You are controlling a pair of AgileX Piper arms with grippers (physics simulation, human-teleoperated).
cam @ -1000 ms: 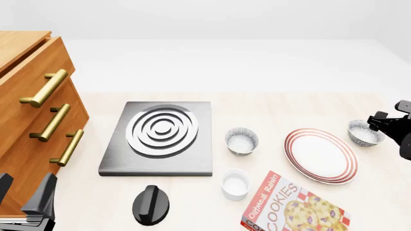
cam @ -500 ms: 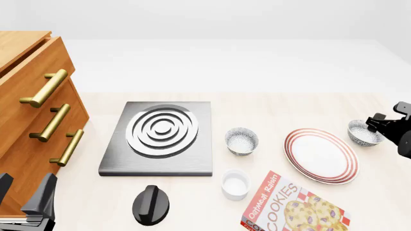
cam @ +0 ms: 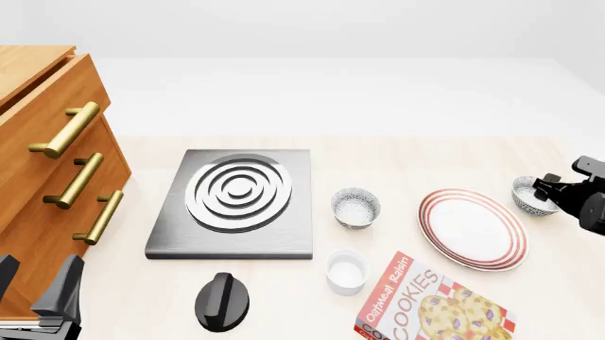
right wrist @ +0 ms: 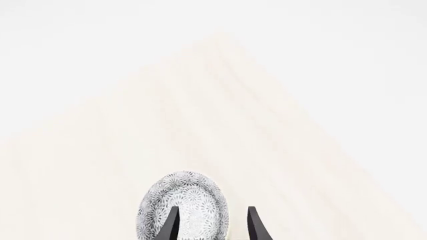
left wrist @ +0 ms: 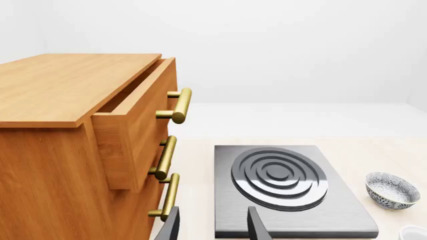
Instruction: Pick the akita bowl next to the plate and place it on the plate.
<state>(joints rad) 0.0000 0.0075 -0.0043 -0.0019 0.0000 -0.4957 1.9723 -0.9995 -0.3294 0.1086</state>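
The akita bowl (cam: 529, 195), grey-speckled outside and whitish inside, sits on the table just right of the red-ringed white plate (cam: 471, 228). My right gripper (cam: 548, 190) is open at the bowl's right rim. In the right wrist view the bowl (right wrist: 183, 205) lies at the gripper (right wrist: 213, 226): one finger is over its inside and the other is outside its rim. A second identical bowl (cam: 355, 207) stands left of the plate. My left gripper (cam: 36, 285) is open and holds nothing at the front left, beside the cabinet.
A steel stove plate (cam: 236, 202) with concentric rings lies mid-table. In front of it are a black knob (cam: 223, 302), a small white cup (cam: 346, 270) and a cookie box (cam: 430, 304). A wooden drawer cabinet (cam: 47, 170) with brass handles fills the left side, its top drawer slightly open.
My right gripper has sunk lower and a little to the left, down to the bowl's rim. The bowl, the plate and the left arm have not moved.
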